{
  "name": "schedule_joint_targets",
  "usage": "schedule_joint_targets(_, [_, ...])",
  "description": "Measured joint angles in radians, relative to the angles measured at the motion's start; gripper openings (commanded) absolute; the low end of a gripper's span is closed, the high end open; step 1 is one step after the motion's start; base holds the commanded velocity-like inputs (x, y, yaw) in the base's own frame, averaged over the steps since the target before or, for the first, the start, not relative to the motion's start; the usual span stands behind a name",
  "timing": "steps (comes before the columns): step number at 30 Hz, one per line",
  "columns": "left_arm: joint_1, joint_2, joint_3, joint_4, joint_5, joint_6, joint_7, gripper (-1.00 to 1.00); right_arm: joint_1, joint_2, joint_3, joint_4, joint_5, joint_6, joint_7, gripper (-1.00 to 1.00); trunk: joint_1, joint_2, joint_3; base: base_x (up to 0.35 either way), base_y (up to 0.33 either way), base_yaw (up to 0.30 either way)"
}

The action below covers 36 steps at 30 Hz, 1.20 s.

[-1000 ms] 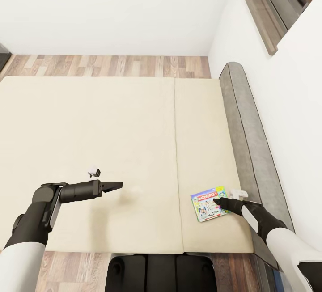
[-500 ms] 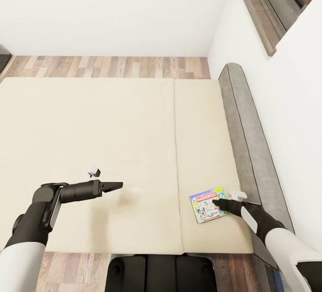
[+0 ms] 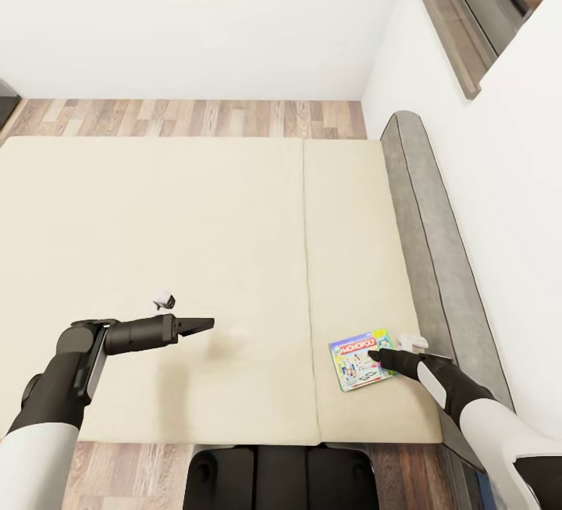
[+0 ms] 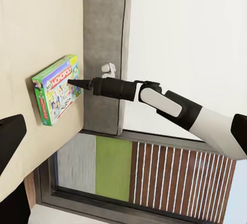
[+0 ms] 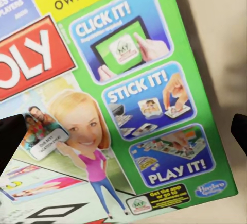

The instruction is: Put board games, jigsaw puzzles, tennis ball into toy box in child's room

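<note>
Monopoly board game (image 3: 358, 359) flat on cream bed (image 3: 195, 244) lower right, right gripper (image 3: 375, 354) fingers spread above its edge, left gripper (image 3: 204, 324) lower left over mattress, state indeterminable.

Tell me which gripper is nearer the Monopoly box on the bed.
Right. The right gripper sits over the Monopoly box; the left gripper hangs well away across the bed.

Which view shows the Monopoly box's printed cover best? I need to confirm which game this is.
The right wrist view: the board game is seen close up, with lettering and cartoon panels readable. The head view shows it small on the bed under the right gripper; the left wrist view shows it side-on.
</note>
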Motion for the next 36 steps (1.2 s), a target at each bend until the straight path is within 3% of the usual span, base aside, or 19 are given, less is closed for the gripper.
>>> schedule_joint_targets(36, [0.000,-0.001,0.000,0.000,0.000,0.001,0.000,1.00,0.000,-0.012,-0.001,-0.001,0.001,-0.001,0.000,1.00,0.000,0.000,0.000,0.000,0.026,0.000])
